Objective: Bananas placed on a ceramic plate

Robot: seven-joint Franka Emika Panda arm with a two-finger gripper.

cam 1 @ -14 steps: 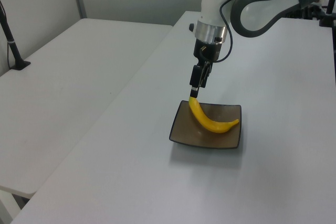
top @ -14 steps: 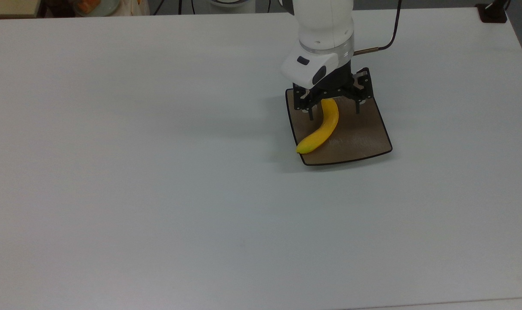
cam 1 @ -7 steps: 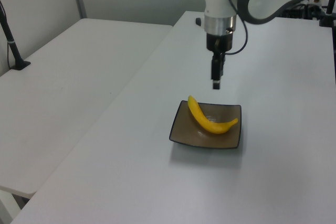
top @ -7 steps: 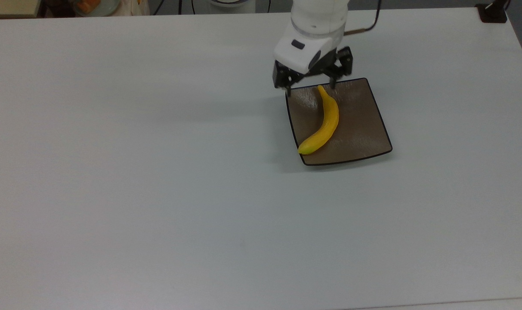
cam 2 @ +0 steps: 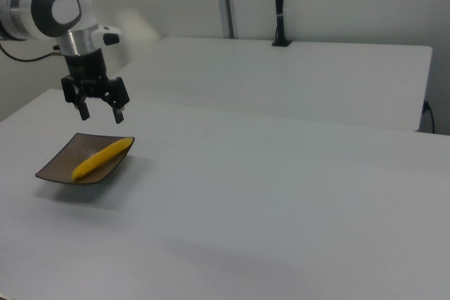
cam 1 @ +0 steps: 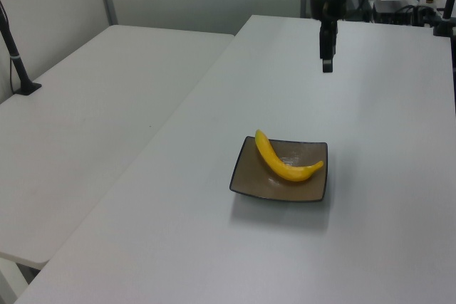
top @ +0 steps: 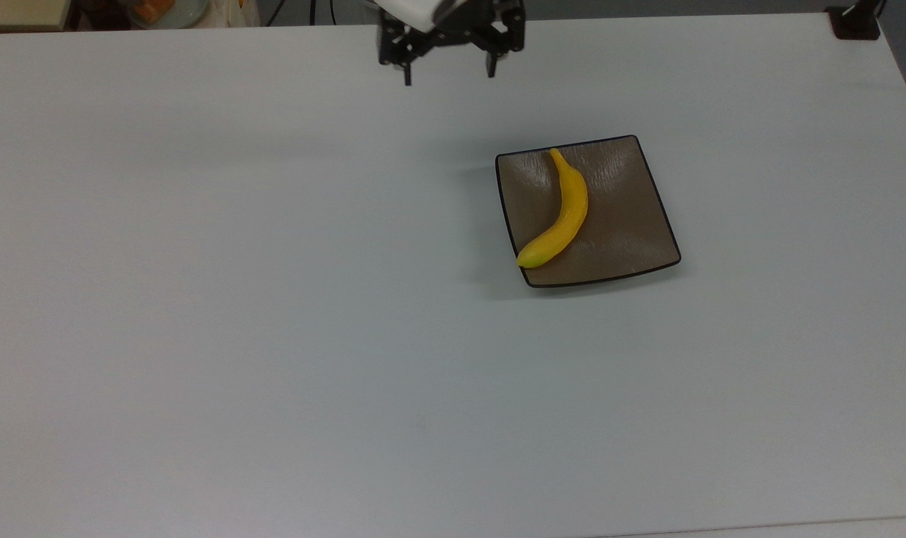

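The Franka arm is hanging above the white table [top: 273, 299] with its wrist pointing straight down, and its gripper [top: 448, 75] is holding nothing, its two black fingers [cam 2: 84, 112] standing wide apart. In the top view the gripper is sitting at the upper edge, up and to the top view's left of the ceramic plate [top: 624, 232], well apart from it. In the left view the gripper [cam 1: 327, 64] is hovering high over the table, beyond the plate [cam 1: 247, 176]. In the right view the gripper [cam 2: 101, 113] is hanging high above the table, beyond the plate's [cam 2: 56, 166] far side, without touching it. The square brown plate is lying flat on the table. The banana [top: 560, 214] is lying on it, below the gripper and clear of the fingers, running diagonally with its stem toward the gripper's side and its other end reaching the plate's opposite rim; it also shows in the left view [cam 1: 281, 161] and the right view [cam 2: 100, 159].
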